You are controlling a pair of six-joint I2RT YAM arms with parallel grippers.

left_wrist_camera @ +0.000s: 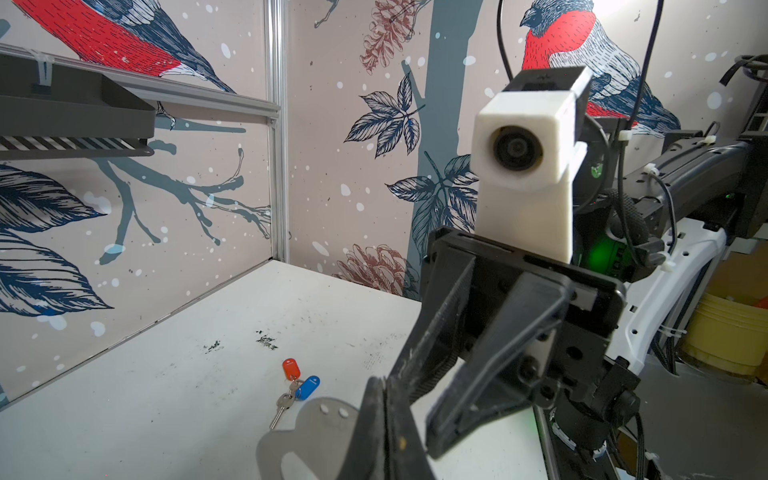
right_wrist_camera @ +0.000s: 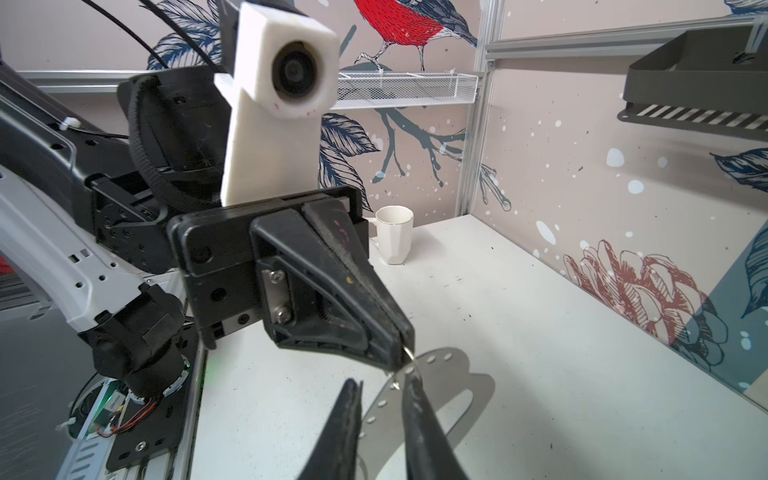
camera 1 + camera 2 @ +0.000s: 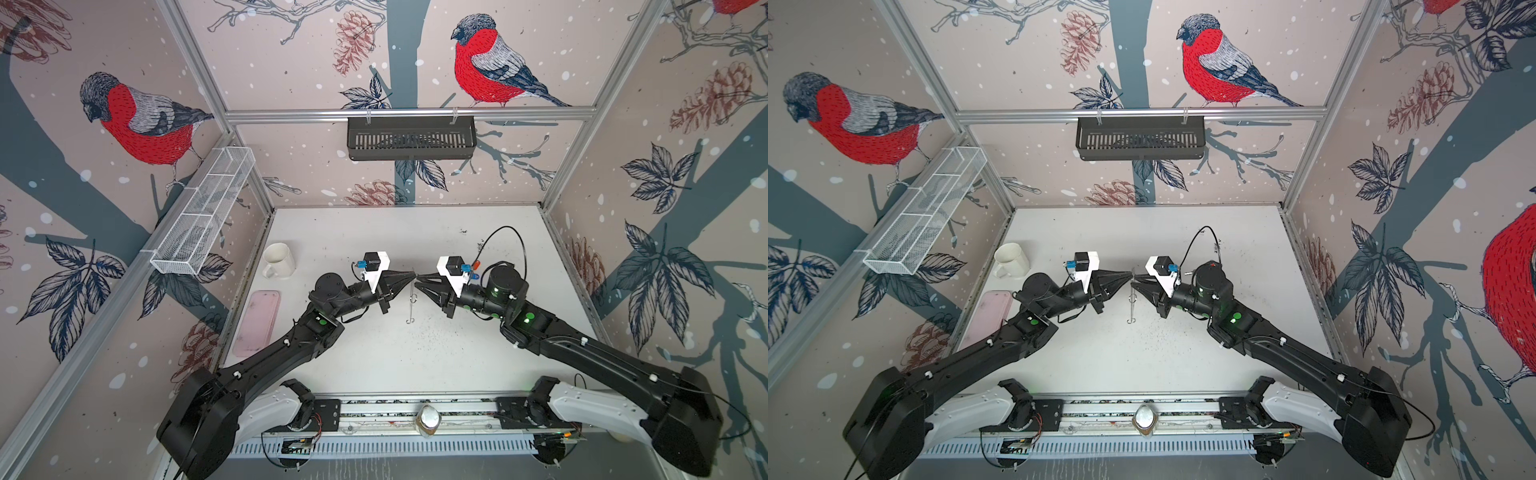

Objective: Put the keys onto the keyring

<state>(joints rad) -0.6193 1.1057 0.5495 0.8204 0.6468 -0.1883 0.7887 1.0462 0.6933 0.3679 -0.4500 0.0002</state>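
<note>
Keyring: grey slotted plate, held upright at mid-bench; one small silver loop pinched in left pincer. Right pincer: fingers spread just beside the plate's holed edge. Keys, red and blue tags: flat on bench, beside right arm. Mug: far left.

The keyring, gripped at its holed edge
The left pincer, jaws closed, pinches a small silver loop on the grey plate's edge; the right pincer stands with fingers parted just beside it. A white mug stands farther off on the pale bench.
</note>
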